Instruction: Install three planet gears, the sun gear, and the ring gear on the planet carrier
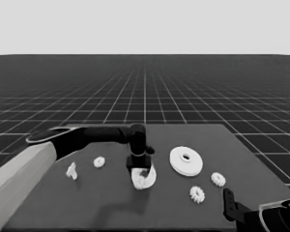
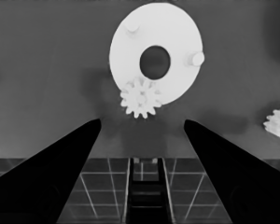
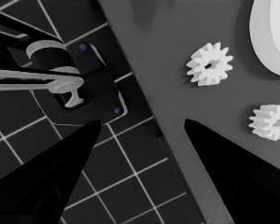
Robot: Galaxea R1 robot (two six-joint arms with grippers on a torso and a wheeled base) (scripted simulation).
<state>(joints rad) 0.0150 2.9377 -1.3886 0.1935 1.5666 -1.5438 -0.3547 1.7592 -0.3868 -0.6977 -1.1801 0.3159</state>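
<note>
The smaller round part (image 1: 146, 180) (image 2: 156, 56) lies at the table's middle, with pegs standing on its face. One small gear (image 2: 141, 97) sits on it at the rim. My left gripper (image 1: 140, 166) (image 2: 142, 123) hangs just above this part, open, with nothing between its fingers. The larger round part (image 1: 186, 160) (image 3: 273, 35) lies to the right. Two loose gears (image 1: 218, 179) (image 1: 197, 194) lie near the front right, and the right wrist view shows them too (image 3: 209, 63) (image 3: 270, 122). Another gear (image 1: 99, 162) lies to the left. My right gripper (image 1: 229, 203) (image 3: 142, 122) waits open at the lower right corner.
A thin white piece (image 1: 71, 170) lies on the table's left side, near the left arm's pale forearm (image 1: 19, 179). Dark machinery with blue dots (image 3: 79, 79) shows past the table's front edge. A gear (image 2: 277, 122) shows at the left wrist view's edge.
</note>
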